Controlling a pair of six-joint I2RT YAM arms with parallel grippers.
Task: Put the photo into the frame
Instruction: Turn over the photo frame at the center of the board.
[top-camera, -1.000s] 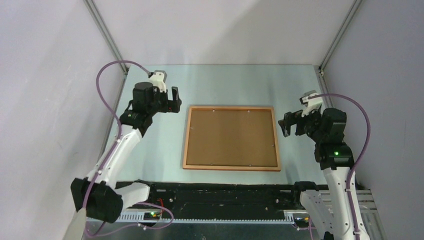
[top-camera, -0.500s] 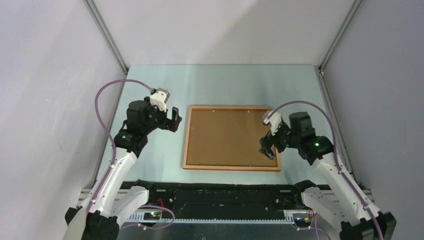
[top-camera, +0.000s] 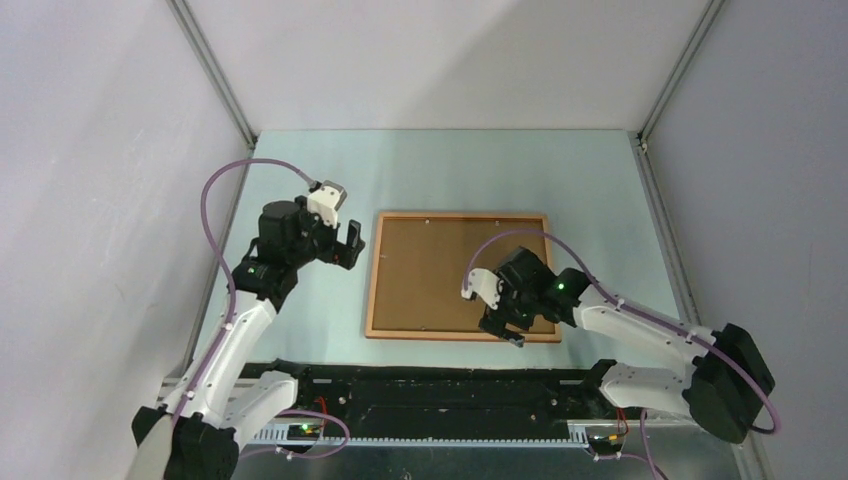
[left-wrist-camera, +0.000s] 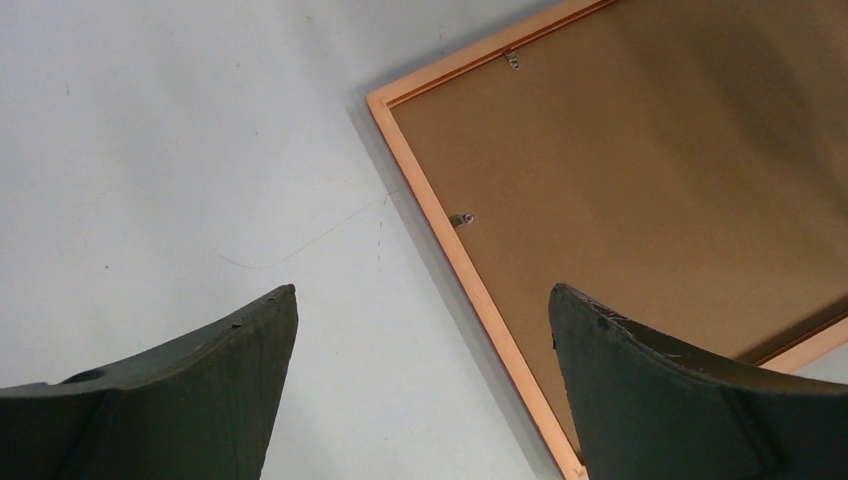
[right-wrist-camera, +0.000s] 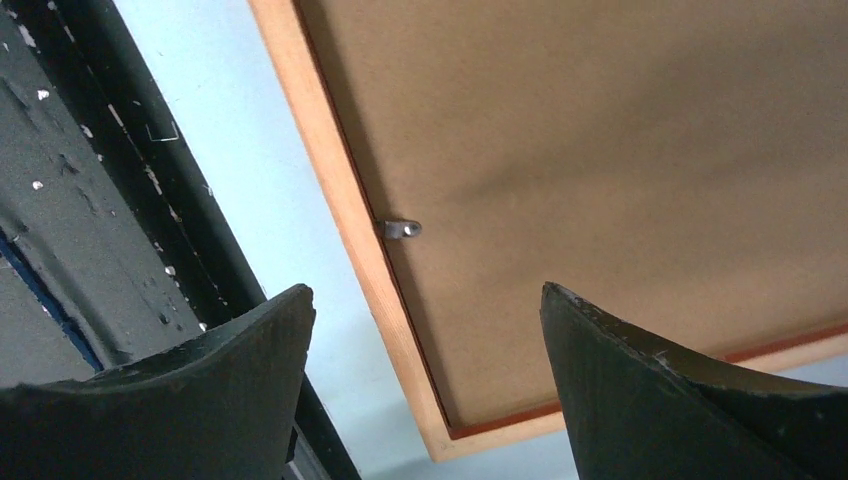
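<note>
Thin orange-brown wooden frame (top-camera: 430, 335) lies back-up on pale counter (top-camera: 450, 170), flat brown backing board (top-camera: 440, 270) seated, photo unseen so insertion unconfirmed; left pincer (top-camera: 351, 242), right pincer (top-camera: 508, 334) spread, empty.

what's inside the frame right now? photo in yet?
The frame lies flat with a brown backing board filling it and small metal tabs along the inner edge. No photo shows in any view; anything under the board is covered.
</note>
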